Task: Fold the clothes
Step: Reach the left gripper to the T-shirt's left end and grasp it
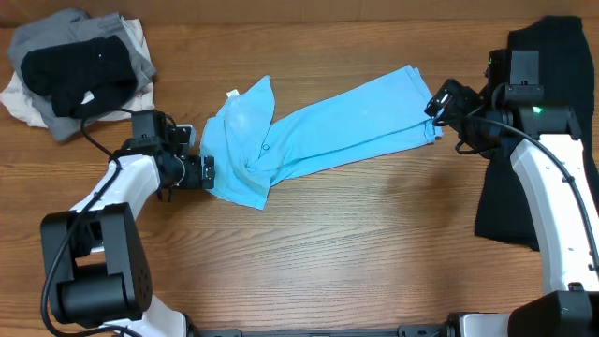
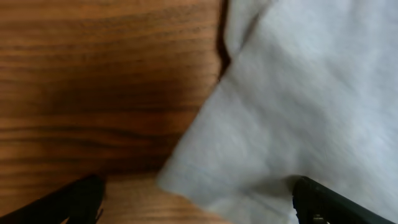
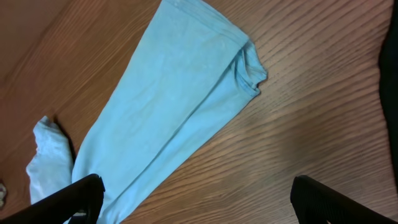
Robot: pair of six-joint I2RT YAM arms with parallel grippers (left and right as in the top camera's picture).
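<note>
A light sky-blue T-shirt [image 1: 328, 136], folded into a long strip, lies diagonally across the middle of the table. Its left end is bunched and turned over [image 1: 245, 140]. My left gripper [image 1: 208, 171] sits at that left end, open. In the left wrist view the pale fabric [image 2: 292, 93] fills the right side and reaches in between the fingers [image 2: 323, 202]. My right gripper [image 1: 438, 101] hovers at the shirt's right end, open. Its wrist view shows the shirt [image 3: 174, 106] stretching away, with one finger [image 3: 74, 199] over its edge. A black garment [image 1: 519, 187] lies at the right edge beneath the right arm.
A pile of grey, black and white clothes [image 1: 75, 70] sits at the back left corner. Bare wooden table [image 1: 356, 234] runs along the front. The black garment's edge [image 3: 390, 93] shows at the right of the right wrist view.
</note>
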